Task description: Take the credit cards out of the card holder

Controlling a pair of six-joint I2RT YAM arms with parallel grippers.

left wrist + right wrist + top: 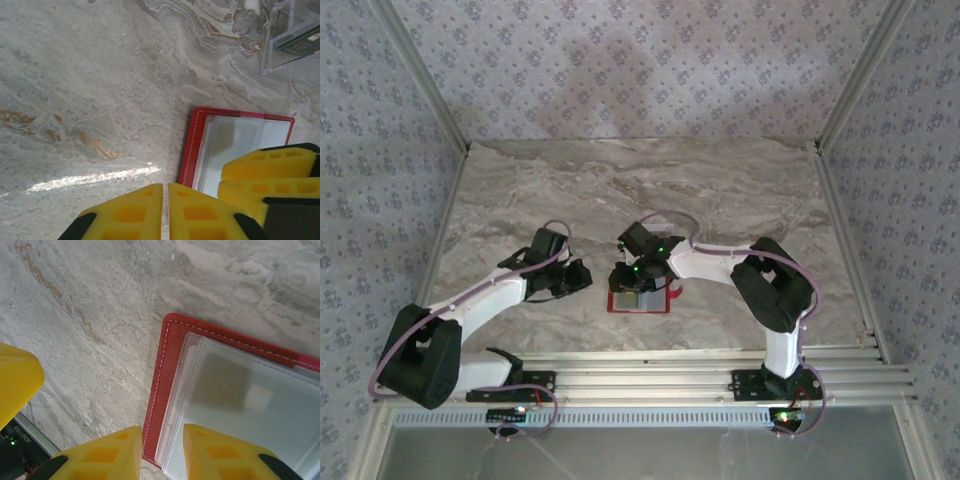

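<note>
The red card holder (640, 303) lies open and flat on the marble table, its pale clear sleeves facing up (260, 410). A pale credit card with a darker patch (222, 382) shows through the top sleeve. My right gripper (159, 450) hangs just over the holder's left side. Its jaws are a little apart, straddling the red stitched edge (160, 405) and the sleeve edges, with nothing clamped. My left gripper (165, 210) is shut and empty over bare marble just left of the holder (192, 145). The right gripper's yellow fingers (270, 167) cover part of the sleeves.
A clear plastic tray (280, 37) stands beyond the holder, with a dark flat thing in it (302, 44). The left gripper's yellow finger (15, 380) sits close on the right gripper's left. Metal rails (650, 375) run along the near edge.
</note>
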